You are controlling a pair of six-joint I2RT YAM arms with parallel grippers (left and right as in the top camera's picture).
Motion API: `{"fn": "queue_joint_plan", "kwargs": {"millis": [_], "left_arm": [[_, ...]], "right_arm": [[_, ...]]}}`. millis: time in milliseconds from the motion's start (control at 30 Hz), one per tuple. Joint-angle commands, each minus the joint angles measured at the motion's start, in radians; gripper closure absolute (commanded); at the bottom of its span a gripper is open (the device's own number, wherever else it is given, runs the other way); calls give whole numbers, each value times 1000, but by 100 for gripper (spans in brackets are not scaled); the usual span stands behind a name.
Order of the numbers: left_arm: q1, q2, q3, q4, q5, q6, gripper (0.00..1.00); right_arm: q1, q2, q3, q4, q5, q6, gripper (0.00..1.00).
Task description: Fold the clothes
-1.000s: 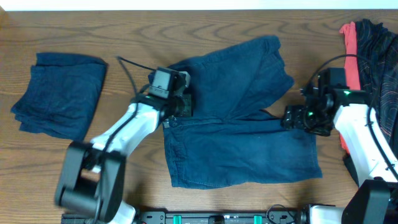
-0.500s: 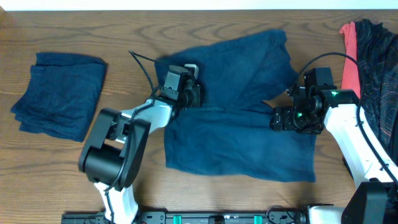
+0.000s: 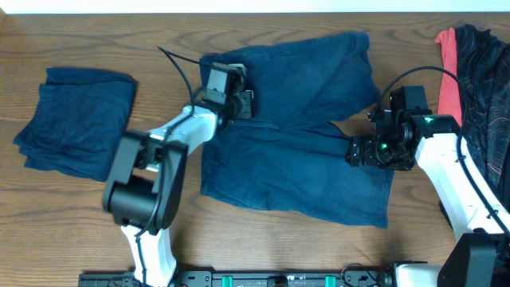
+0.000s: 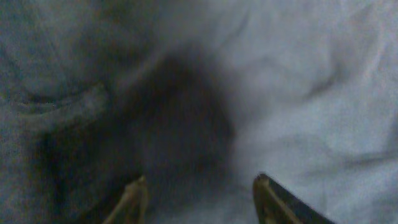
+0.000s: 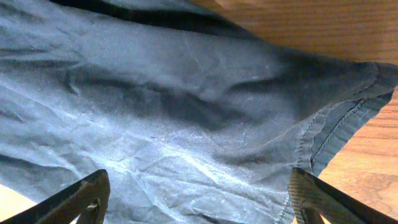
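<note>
On the table [image 3: 48, 231], wrinkled navy shorts [image 3: 303, 171] lay spread; left gripper [image 3: 245, 104] and right gripper [image 3: 355, 151] hung over them, jaws apart.

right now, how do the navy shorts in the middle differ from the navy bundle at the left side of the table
The shorts lie spread open with both legs showing, while the bundle is folded into a compact, layered stack. The shorts cover far more of the table than the bundle does. The shorts lie mid-table, and the bundle sits off to one side. Both are dark navy fabric resting on the wood.
</note>
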Motion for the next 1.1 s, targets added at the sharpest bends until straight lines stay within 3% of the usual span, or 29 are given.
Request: {"fn": "queue_joint_plan", "kwargs": {"millis": [0, 200, 467, 600, 700, 867, 1067], "left_arm": [[12, -146, 30, -146, 11, 5, 30], [42, -385, 30, -587, -11, 4, 11], [85, -514, -13, -1013, -89, -177, 11], [87, -586, -114, -1015, -87, -221, 16], [87, -665, -219, -965, -87, -311, 28], [85, -784, -421, -821, -87, -514, 34], [82, -802, -625, -545, 57, -563, 41]], "right_arm": [[8, -2, -6, 3, 28, 11, 7], [7, -2, -6, 17, 107, 69, 4], [8, -71, -7, -25, 217, 230, 5], [8, -156, -29, -39, 240, 283, 5], [8, -218, -67, -31, 239, 292, 4], [8, -268, -129, -29, 231, 291, 5], [20, -269, -163, -35, 163, 299, 6]]}}
